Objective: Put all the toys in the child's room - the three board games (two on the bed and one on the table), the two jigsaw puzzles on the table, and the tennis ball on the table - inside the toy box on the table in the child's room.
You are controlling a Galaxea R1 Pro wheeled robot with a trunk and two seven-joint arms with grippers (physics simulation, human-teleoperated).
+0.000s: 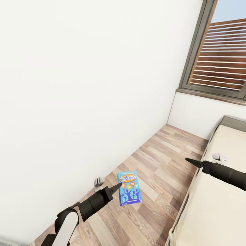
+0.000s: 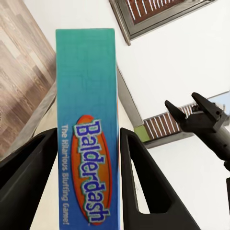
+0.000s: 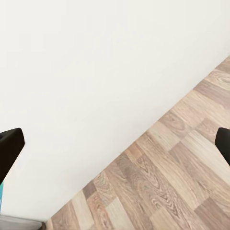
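**Left gripper clamped, right gripper spread**

The left gripper (image 2: 88, 182) has its two dark fingers (image 2: 143, 191) pressed against either side of a blue game box (image 2: 86, 129), arm stretched forward. The right gripper (image 1: 191, 161) points toward the left one, its fingers (image 3: 9, 148) wide apart with nothing between them.

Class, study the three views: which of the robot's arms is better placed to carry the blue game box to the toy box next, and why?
Left. The left gripper is already shut on the blue Balderdash box, while the right gripper hangs free above the bed edge, apparently open.
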